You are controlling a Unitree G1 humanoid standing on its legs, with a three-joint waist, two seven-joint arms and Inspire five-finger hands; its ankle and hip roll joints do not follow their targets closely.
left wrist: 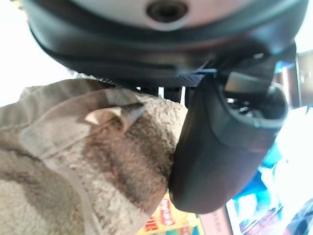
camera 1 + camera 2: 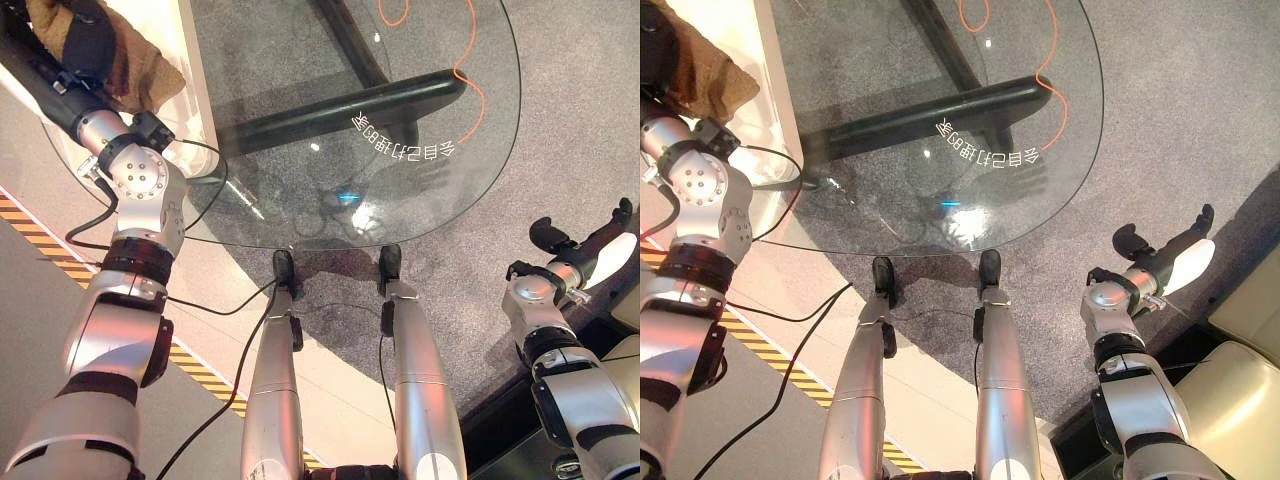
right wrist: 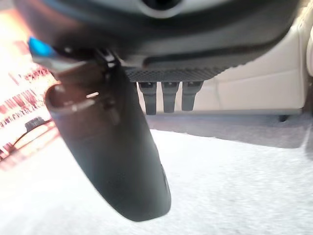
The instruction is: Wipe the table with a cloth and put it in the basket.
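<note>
A brown fuzzy cloth [image 2: 145, 72] is bunched in my left hand [image 2: 85, 42] at the far left, over a white container [image 2: 200, 95] that stands on the left part of the round glass table [image 2: 450, 170]. In the left wrist view the cloth [image 1: 73, 161] presses against the palm, with the thumb [image 1: 220, 147] closed beside it. My right hand [image 2: 600, 245] hangs off to the right of the table above the grey carpet. Its fingers [image 3: 166, 95] are straight and hold nothing.
A dark table base [image 2: 350, 105] and an orange cable [image 2: 470, 85] show through the glass. Yellow-black floor tape [image 2: 20, 215] runs along the left. A cream seat [image 2: 1240, 390] stands at the near right.
</note>
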